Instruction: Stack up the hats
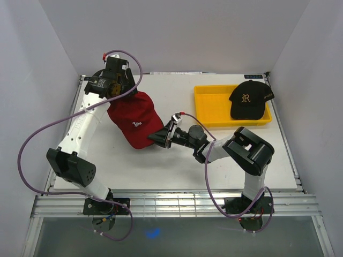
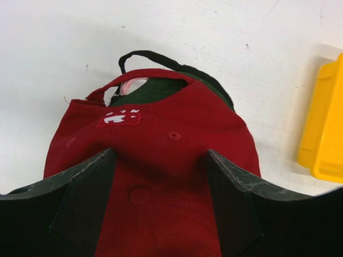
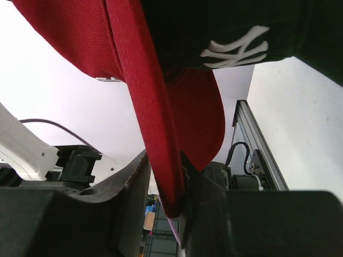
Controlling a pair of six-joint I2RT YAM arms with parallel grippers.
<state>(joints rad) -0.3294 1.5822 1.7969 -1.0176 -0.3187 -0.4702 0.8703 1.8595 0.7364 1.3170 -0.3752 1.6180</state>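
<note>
Pinching the brim of the red cap [image 1: 134, 120], my right end effector [image 3: 166, 176] has both fingers pressed against the fabric. A dark NY cap [image 3: 236, 48] nests inside it. My left end effector [image 2: 161, 155] is spread wide astride the crown's rear. The caps are held left of centre above the bench [image 1: 177, 160]. The yellow tray [image 1: 206, 91], holding a black cap [image 1: 249, 99], is well apart on the right, with open bench between.

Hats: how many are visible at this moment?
3. A red cap left of centre; a black NY cap nested under it; a black gold-emblem cap in the yellow tray. Others may be hidden under the red one.
</note>
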